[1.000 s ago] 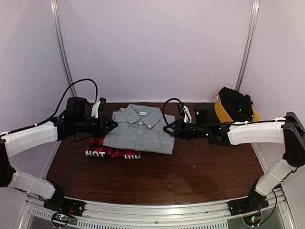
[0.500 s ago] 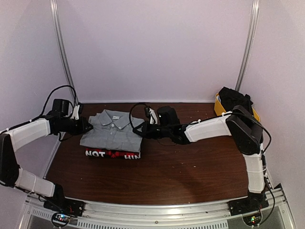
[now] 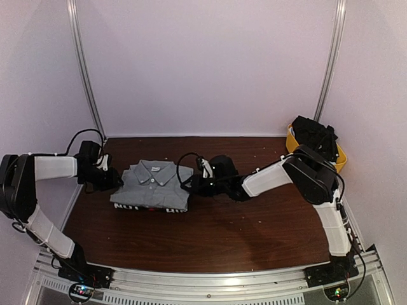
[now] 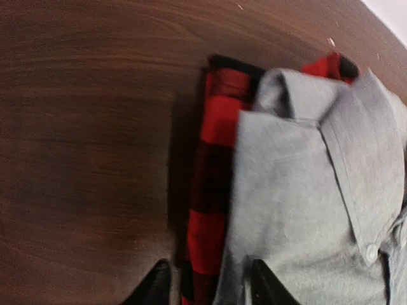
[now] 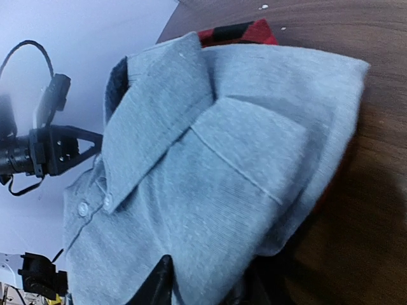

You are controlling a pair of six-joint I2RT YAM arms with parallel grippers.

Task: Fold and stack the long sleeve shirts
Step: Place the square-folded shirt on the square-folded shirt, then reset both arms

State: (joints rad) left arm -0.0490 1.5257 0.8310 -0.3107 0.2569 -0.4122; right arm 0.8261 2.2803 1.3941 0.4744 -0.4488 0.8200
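The left gripper (image 3: 116, 180) is down low at the left side of the shirt pile, close to the table (image 3: 254, 235). Its own camera shows its two fingers apart. The edge of the pile lies between them, but they do not look like they are squeezing it.

Next comes the pile, on the left-middle part of the table. The grey shirt (image 3: 152, 185) is folded, with its collar to the back and its buttons facing up. It lies right on top of the red-and-black plaid shirt (image 4: 213, 159), which is folded too. Only a thin strip of plaid peeks out at the left side and along the front.

The right gripper (image 3: 193, 184) is at the right side of the pile. Its fingers are apart too, with the grey shirt's soft edge between them — I see no pinch.

Far to the right, at the back, a yellow bin (image 3: 291, 147) holds some dark cloth (image 3: 315, 136). I cannot tell what that cloth is.

Both shirts look folded and stacked, so the job seems almost done. I think what is left is small — the arms need to come away without pulling the pile crooked.
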